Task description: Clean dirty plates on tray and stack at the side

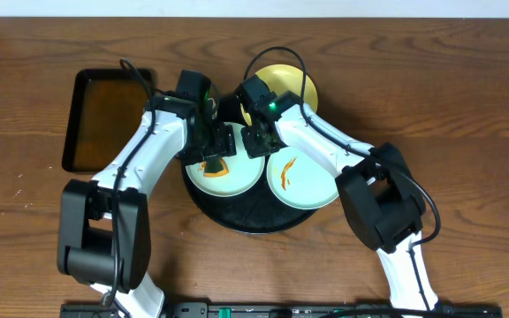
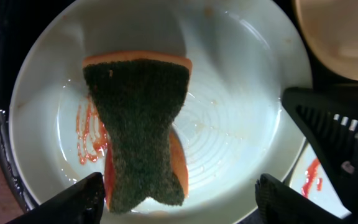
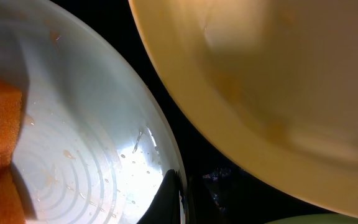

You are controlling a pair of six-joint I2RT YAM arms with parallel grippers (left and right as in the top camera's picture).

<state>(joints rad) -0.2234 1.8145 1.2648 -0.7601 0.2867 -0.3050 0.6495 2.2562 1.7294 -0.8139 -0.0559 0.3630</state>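
Note:
On the round black tray (image 1: 246,216) lie two mint-blue plates and a pale yellow plate (image 1: 294,84) at the back. The left mint plate (image 1: 234,181) holds an orange sponge (image 2: 138,124) with a dark green scouring side and some red-orange sauce streaks (image 2: 89,140). My left gripper (image 2: 179,202) hovers open over it, a finger on either side of the sponge's near end. My right gripper (image 1: 256,141) is shut on that plate's rim (image 3: 166,155). The right mint plate (image 1: 303,181) has an orange streak.
A rectangular black tray (image 1: 104,119) with brownish liquid sits on the wooden table to the left. The yellow plate (image 3: 278,81) lies close beside the gripped plate, with a dark gap of tray (image 3: 191,124) between them.

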